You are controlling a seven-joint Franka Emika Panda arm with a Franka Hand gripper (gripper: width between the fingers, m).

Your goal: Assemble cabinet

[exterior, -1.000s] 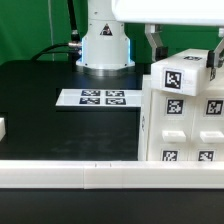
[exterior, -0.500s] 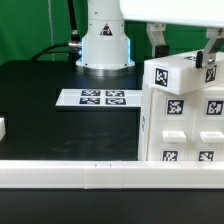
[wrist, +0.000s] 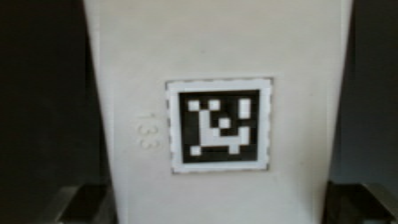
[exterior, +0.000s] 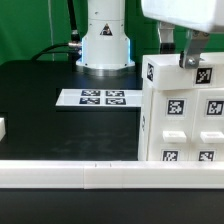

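The cabinet [exterior: 180,125], a large white box covered in black-and-white tags, stands at the exterior view's right. A white tagged panel [exterior: 175,72] sits at its top edge. My gripper [exterior: 178,58] comes down from above with a dark finger on each side of that panel, shut on it. In the wrist view the panel [wrist: 214,90] fills the middle, its tag facing the camera. The dark fingers [wrist: 86,205] press against its two long edges, with my gripper [wrist: 217,205] centred over it.
The marker board [exterior: 98,98] lies flat on the black table [exterior: 40,95], to the exterior view's left of the cabinet. The arm's white base [exterior: 105,40] stands behind it. A long white rail [exterior: 100,175] runs along the front. A small white block [exterior: 3,128] shows at the left edge.
My gripper has shifted toward the exterior view's left above the cabinet's top, and the tagged panel between its fingers has turned with it.
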